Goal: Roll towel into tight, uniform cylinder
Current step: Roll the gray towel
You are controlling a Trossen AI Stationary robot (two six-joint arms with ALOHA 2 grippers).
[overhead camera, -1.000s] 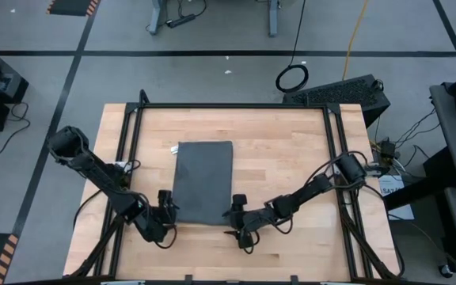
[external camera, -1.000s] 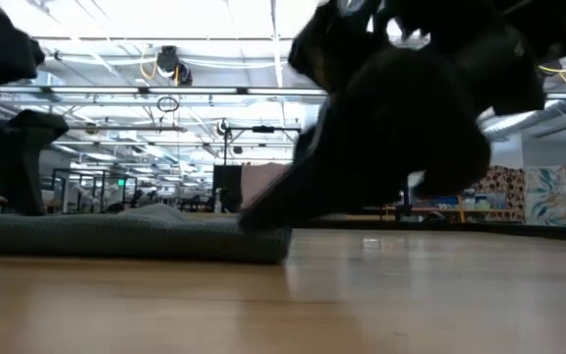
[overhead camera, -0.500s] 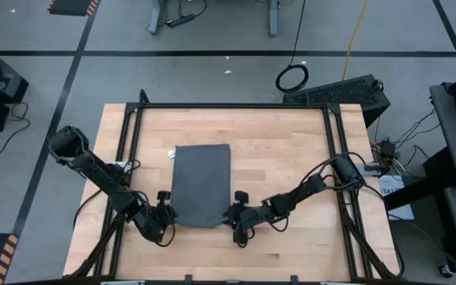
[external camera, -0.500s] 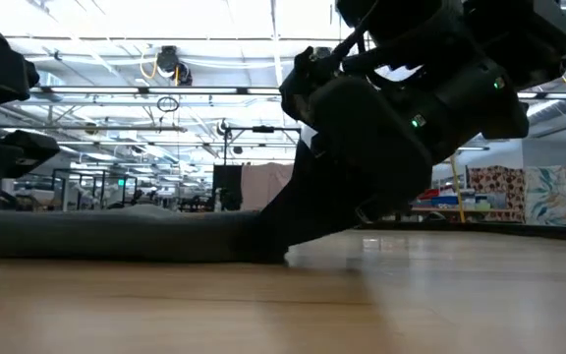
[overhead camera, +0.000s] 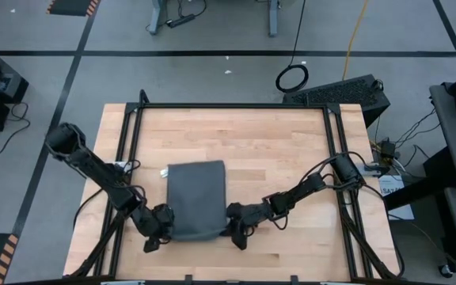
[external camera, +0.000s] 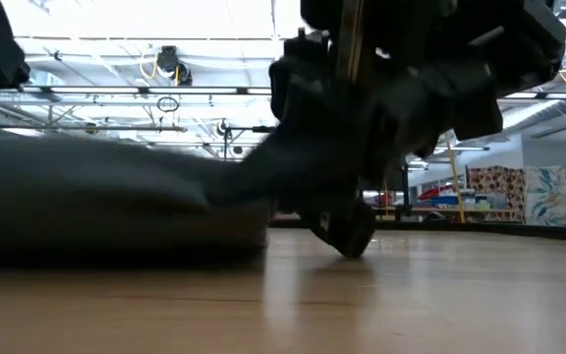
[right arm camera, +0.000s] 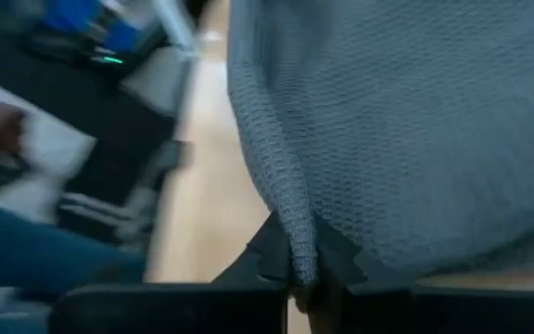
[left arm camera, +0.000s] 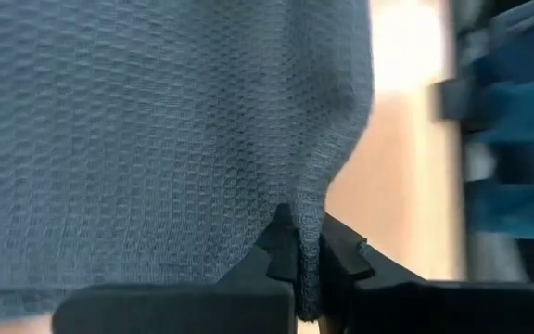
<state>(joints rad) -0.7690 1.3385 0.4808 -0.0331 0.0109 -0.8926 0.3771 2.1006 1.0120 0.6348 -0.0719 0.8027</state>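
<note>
The dark grey towel lies spread on the wooden table, a small white tag at its far left corner. Its near end looks raised off the wood in the low view. My left gripper is shut on the towel at its near left corner. My right gripper is shut on it at the near right corner. Each wrist view shows a ridge of cloth caught between its two dark fingers. My left gripper pinches a raised ridge of cloth between its two fingers, at the towel's left side by the near corner. The fingers come in low from the table's left. The cloth spreads away from the pinch. My right gripper pinches a narrow ridge of cloth between its two fingers, at the towel's right side by the near corner. The fingers come in low from the table's right. Beyond the pinch the towel stretches away in a broad sheet.
Dark frame rails run along the table's left, right and far sides. Bare wood lies beyond the towel's far end and to its right. A black box and a cable loop sit past the far edge.
Both grippers have moved in against the towel's near corners and shut on the cloth. They have then drawn it toward the table's near edge: its far end has slid nearer, and the near end now stands higher in the low view.
</note>
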